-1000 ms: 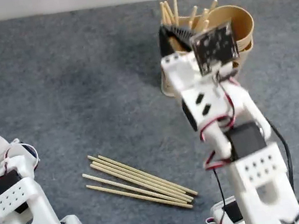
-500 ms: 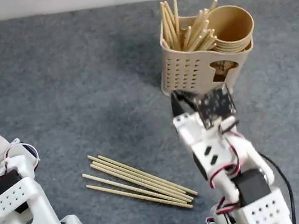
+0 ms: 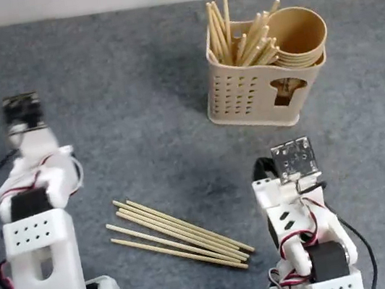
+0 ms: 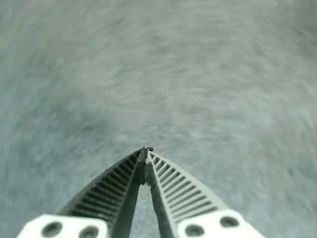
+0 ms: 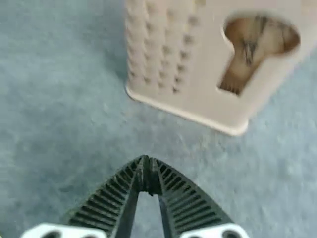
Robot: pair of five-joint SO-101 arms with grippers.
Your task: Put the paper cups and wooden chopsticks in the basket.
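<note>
Grey felt-like worktop [image 3: 132,88] all round, and the job looks mostly done. The basket [image 3: 251,95] sits at the far side with a stack of paper cups [image 3: 301,33] at one end and a bunch of standing chopsticks [image 3: 232,32] at the other. What's left is the loose chopsticks [image 3: 181,234], lying flat in a slightly fanned bundle between the two arms on the near side, well apart from the basket.

Both pincers are empty. The left pincer [image 4: 145,152] has its tips pressed together over bare surface. The right pincer [image 5: 146,174] is closed up too, pointing at the basket's front wall with a strip of worktop between them.

What I'd worry about: those sticks are thin and lie flat on a soft surface, so a pinch could catch just one or two and flick the others apart. Grab them off-centre and they'd droop and swing on the way over. And the chopstick end of the basket is crowded, so poking more in could jam, or shove the basket over.

Hard to make out: nothing lies under the left pincer to gauge height against, so I can't tell how far above the worktop it hangs. The loose sticks overlap, six or seven I think. The cups can't be counted, just nested rims. Both arm bases are cut off at the near edge.
</note>
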